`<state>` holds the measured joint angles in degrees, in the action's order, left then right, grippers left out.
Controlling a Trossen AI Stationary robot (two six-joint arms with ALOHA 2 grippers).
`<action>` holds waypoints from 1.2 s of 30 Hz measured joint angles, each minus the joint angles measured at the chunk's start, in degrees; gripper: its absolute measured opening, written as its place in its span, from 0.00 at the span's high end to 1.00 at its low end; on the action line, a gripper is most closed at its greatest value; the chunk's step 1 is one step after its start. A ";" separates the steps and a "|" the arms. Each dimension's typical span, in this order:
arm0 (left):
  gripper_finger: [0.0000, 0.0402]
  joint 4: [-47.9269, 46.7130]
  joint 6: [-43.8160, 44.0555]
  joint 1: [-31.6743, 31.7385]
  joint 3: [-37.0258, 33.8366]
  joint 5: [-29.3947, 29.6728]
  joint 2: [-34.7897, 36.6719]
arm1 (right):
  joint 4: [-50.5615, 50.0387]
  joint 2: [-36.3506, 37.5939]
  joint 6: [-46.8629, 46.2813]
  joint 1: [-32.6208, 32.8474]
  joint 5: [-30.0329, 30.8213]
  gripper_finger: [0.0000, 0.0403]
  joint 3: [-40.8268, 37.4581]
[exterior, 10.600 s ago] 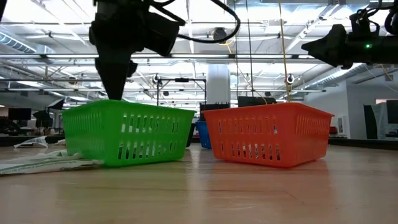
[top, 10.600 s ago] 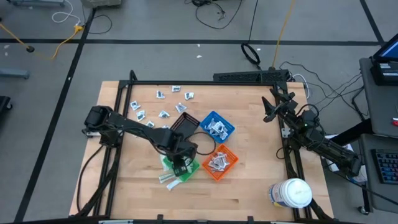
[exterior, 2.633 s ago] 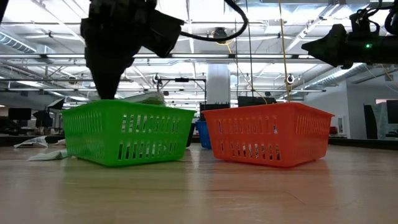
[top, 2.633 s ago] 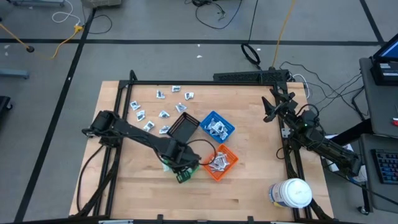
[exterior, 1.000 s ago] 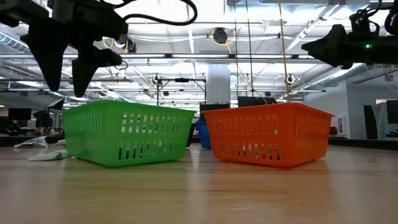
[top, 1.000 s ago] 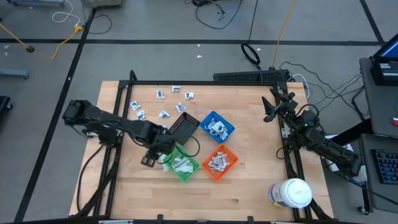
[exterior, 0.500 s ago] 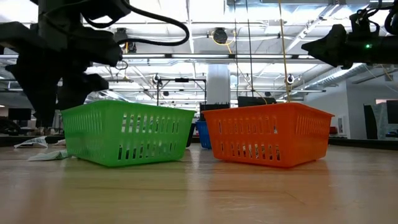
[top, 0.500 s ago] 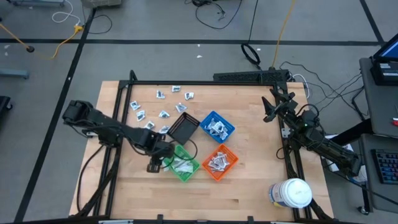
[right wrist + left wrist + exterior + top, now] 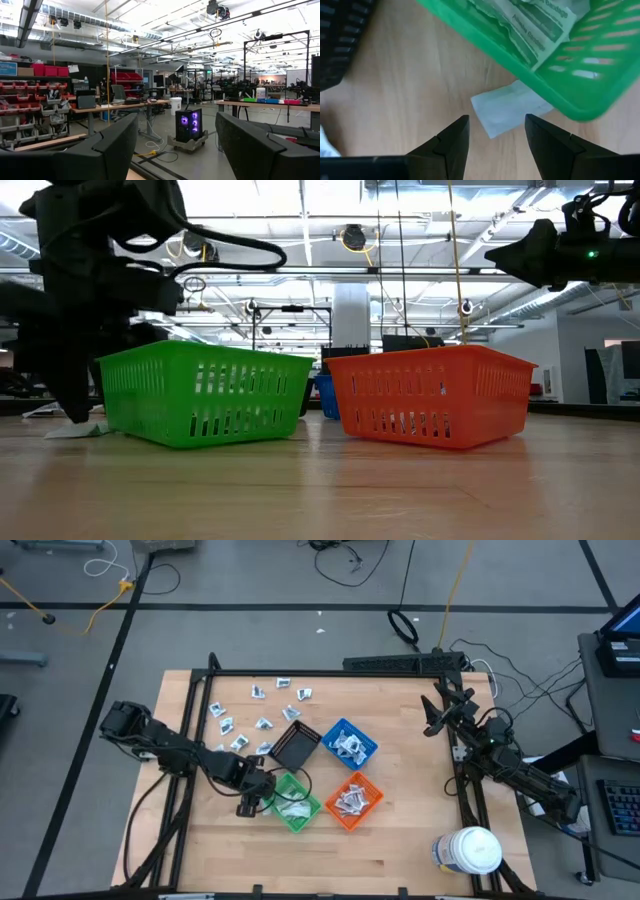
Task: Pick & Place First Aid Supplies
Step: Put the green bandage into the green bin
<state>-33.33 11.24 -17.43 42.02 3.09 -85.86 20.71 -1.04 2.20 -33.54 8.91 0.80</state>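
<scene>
- Wooden tabletop carries four small bins clustered mid-table for sorting.
- Left gripper, fingers apart and empty, hangs over a white packet lying just beside the green bin, likely the next pick.
- Right gripper waits, fingers open, at the table's edge.

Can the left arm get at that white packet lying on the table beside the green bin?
Probably yes: the left gripper hangs open just above the white packet, nothing between them, though the green bin overlaps one end.

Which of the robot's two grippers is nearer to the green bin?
The left. The left gripper sits low beside the green bin, over a white packet on the table. The right gripper waits far off by the table's right edge.
</scene>
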 joint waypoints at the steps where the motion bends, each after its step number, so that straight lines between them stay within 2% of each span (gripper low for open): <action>1: 0.51 1.01 -0.15 0.02 -0.53 -0.03 -0.02 | 0.00 -0.01 -0.01 0.00 0.00 0.35 0.01; 6: 0.52 1.96 -1.02 0.02 -1.64 -1.38 -0.02 | 0.00 0.00 -0.02 0.00 0.00 0.35 0.02; 9: 0.56 2.02 -1.55 0.04 -2.12 -3.17 0.00 | 0.00 0.00 -0.01 0.00 0.00 0.35 0.02; 18: 0.86 2.43 -1.57 -0.88 -3.02 -4.11 0.14 | 0.00 0.00 0.00 0.00 0.00 0.35 0.01; 22: 0.98 2.72 1.31 -0.88 -3.03 -4.11 0.25 | 0.00 0.00 -0.02 0.00 0.00 0.35 0.00; 27: 0.99 -1.61 5.64 -1.13 -1.49 -6.22 2.31 | 0.00 0.00 -0.02 0.00 0.00 0.35 0.02; 36: 0.99 -13.59 7.06 -3.56 4.00 -6.31 9.52 | 0.00 0.00 -0.02 0.00 0.00 0.35 0.00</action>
<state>-46.92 18.30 -20.98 46.02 -3.22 -76.34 20.71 -1.04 2.17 -33.54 8.91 0.80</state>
